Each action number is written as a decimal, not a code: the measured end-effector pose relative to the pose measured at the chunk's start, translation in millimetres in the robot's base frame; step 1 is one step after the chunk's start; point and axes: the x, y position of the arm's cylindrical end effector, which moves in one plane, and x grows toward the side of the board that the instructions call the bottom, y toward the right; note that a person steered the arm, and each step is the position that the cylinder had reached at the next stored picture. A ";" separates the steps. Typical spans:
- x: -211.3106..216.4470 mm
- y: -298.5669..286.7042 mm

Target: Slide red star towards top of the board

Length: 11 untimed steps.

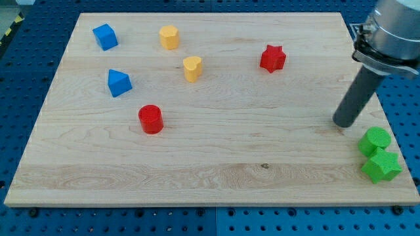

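One target: red star (273, 58), upper right of centre on the board (197, 164). My tip (342, 123) (bare rod, nothing to grasp) sits well apart at lower right, near two green blocks (377, 154). Approach step; next, get below the star, then push up.

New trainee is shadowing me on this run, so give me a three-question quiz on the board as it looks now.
1. True or false: my tip touches the red star.
2. Which blocks lie nearest my tip? A) blue B) yellow C) green
3. Fill in: the red cylinder lies toward the view's ____ of the red star.

Key: 1 false, my tip is well apart, to the star's lower right. 2 C, two green blocks. 3 lower left.
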 end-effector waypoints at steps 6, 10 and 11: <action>-89.0 -55.8; -126.6 -71.3; -127.7 -71.3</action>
